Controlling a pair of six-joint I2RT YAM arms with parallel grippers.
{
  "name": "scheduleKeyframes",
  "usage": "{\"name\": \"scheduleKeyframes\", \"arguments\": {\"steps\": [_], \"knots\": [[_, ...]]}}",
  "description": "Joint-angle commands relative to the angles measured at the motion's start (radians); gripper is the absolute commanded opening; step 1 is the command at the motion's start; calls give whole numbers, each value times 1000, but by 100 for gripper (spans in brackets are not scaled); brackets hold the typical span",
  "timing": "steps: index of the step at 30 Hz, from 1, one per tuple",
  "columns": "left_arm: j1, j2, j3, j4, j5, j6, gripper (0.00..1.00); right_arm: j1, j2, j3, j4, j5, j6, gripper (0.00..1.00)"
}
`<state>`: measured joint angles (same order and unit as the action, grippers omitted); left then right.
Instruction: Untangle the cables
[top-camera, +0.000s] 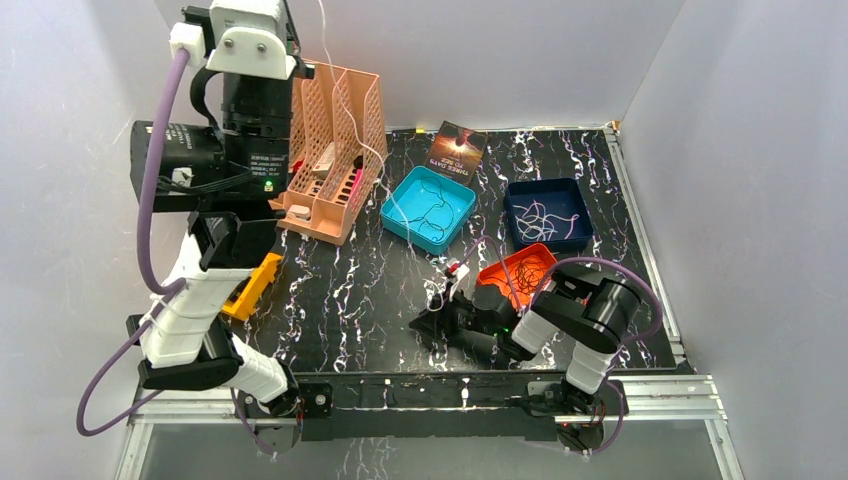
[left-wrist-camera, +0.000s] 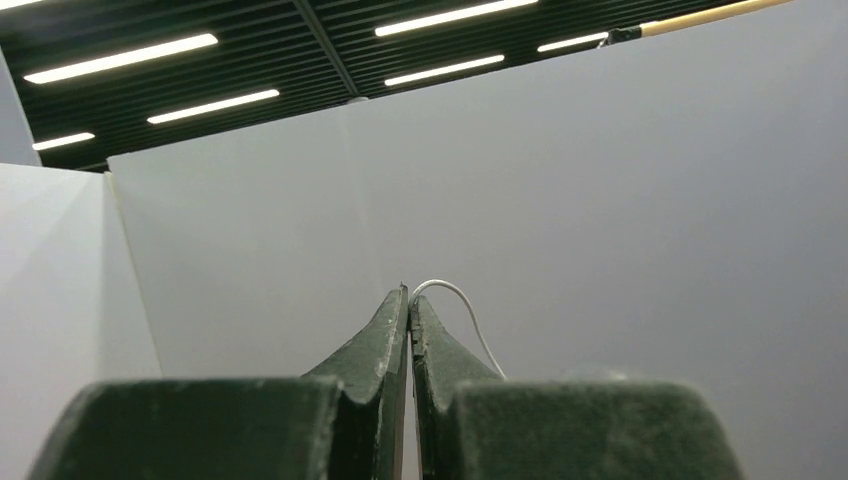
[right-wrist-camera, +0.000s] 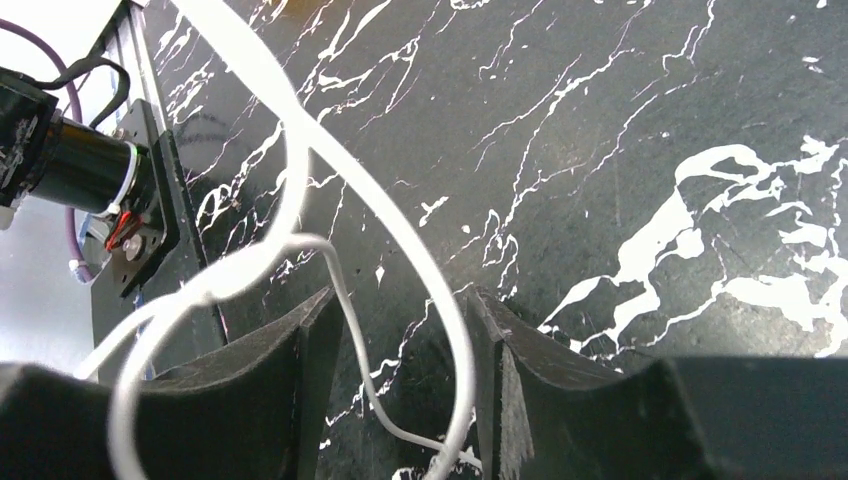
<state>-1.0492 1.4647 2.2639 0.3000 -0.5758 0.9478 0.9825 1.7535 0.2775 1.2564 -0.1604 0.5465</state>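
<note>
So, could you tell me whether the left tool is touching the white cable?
Touching: the left wrist view shows the left tool shut on the white cable.

You are looking up along the left gripper (left-wrist-camera: 408, 298), whose two dark green fingers (left-wrist-camera: 378, 350) rise from the bottom edge and press flat against each other, with only a hairline seam between them. At their tips they pinch a thin white cable (left-wrist-camera: 438, 283). It curls out to the right of the tips in a small arch, then runs down and disappears behind the right finger. Behind them you see a plain pale grey wall (left-wrist-camera: 650, 220) that meets another at a corner on the left. Above is a dark slatted ceiling (left-wrist-camera: 300, 45) with bright strip lights (left-wrist-camera: 120, 58). A yellow bar (left-wrist-camera: 710, 13) runs along the top right.
</note>
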Motion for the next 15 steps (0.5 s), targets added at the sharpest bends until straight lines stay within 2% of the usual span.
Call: {"name": "scheduleKeyframes", "arguments": {"steps": [1, 15], "knots": [[5, -22, 83, 101, 3, 126, 0, 5, -38, -50, -51, 13, -5, 59], [5, -92, 81, 84, 7, 161, 0, 5, -68, -127, -33, 1, 24, 59]]}}
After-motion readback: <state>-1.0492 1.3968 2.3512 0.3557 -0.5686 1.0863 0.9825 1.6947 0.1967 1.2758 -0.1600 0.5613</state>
